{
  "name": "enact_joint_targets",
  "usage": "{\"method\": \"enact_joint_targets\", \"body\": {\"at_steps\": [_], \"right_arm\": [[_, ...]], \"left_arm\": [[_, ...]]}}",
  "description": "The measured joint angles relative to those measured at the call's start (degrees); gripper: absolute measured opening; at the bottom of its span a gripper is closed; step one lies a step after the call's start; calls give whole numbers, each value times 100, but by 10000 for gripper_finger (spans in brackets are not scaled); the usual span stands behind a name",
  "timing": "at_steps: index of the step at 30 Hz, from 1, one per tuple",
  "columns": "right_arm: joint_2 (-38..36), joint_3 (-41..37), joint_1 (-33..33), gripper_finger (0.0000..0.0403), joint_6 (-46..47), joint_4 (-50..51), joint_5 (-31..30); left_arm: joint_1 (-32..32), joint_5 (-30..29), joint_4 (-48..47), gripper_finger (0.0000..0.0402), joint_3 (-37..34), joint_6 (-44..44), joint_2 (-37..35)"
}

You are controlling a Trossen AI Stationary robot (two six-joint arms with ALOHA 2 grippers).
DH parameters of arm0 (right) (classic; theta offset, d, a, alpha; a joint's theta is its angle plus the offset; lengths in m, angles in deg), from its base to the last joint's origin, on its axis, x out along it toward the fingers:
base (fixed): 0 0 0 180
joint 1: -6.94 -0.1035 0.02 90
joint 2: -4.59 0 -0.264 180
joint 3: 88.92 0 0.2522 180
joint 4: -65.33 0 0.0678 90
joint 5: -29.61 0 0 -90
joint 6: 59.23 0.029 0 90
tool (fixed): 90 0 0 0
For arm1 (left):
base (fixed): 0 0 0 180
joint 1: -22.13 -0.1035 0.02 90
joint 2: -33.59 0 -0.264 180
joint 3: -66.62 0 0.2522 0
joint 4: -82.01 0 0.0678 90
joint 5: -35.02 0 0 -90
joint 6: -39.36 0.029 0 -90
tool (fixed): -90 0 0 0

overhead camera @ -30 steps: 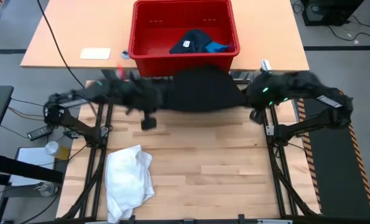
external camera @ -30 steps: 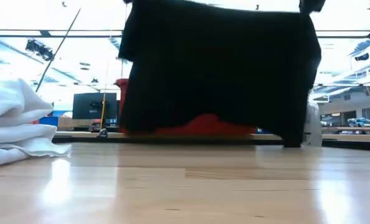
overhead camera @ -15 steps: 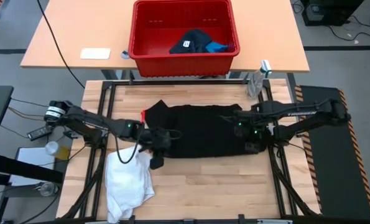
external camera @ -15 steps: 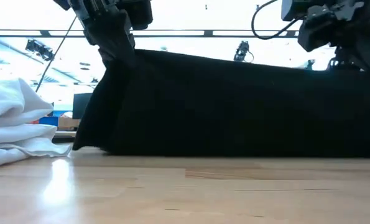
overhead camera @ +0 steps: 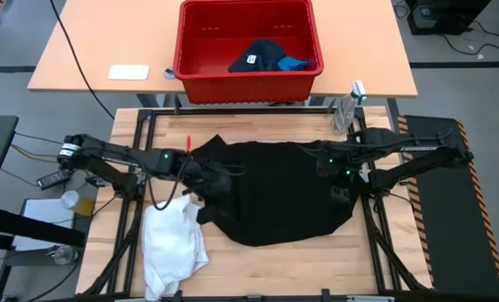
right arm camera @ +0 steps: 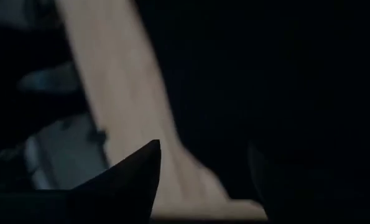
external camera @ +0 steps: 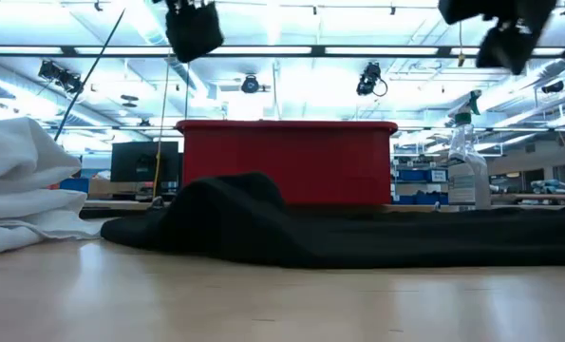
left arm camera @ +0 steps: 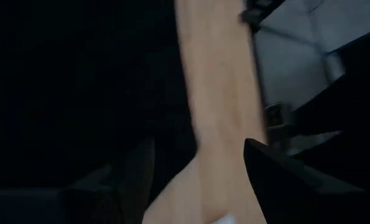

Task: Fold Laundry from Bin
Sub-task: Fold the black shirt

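Wooden table (overhead camera: 266,264): black garment (overhead camera: 274,197) lies flat; left gripper (left arm camera: 197,171) and right gripper (right arm camera: 203,171) spread, empty, above it

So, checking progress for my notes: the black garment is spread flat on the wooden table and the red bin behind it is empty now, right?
Not empty: the high view shows the bin holds a dark navy garment and a bright blue one. The black garment does lie on the wooden table.

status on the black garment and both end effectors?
Both end effectors open, empty: left end effector, right end effector, above the garment's ends. Black garment spread on table, released. White garment beside its left edge.
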Motion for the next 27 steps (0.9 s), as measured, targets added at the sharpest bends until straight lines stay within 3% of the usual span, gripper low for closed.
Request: {"method": "enact_joint_targets", "body": {"at_steps": [4, 11, 14, 20, 27], "right_arm": [[-4, 72, 9, 245, 65, -513, -989], [43, -705, 261, 232, 438, -2343, -1350], [45, -943, 297, 225, 872, -2631, -1643], [42, -1222, 209, 208, 1467, -3285, -2574], [42, -1241, 74, 201, 1570, -3571, -2687]], "left_arm": [[-447, -1024, -847, 247, -180, 97, -90], [-1513, -1062, 644, 213, -1377, 75, -66], [-1751, -1074, 1471, 204, -1671, -119, -66], [-1783, -1498, 1859, 185, -1795, -365, 469], [-1415, -1243, 1449, 176, -1735, -968, 926]]}}
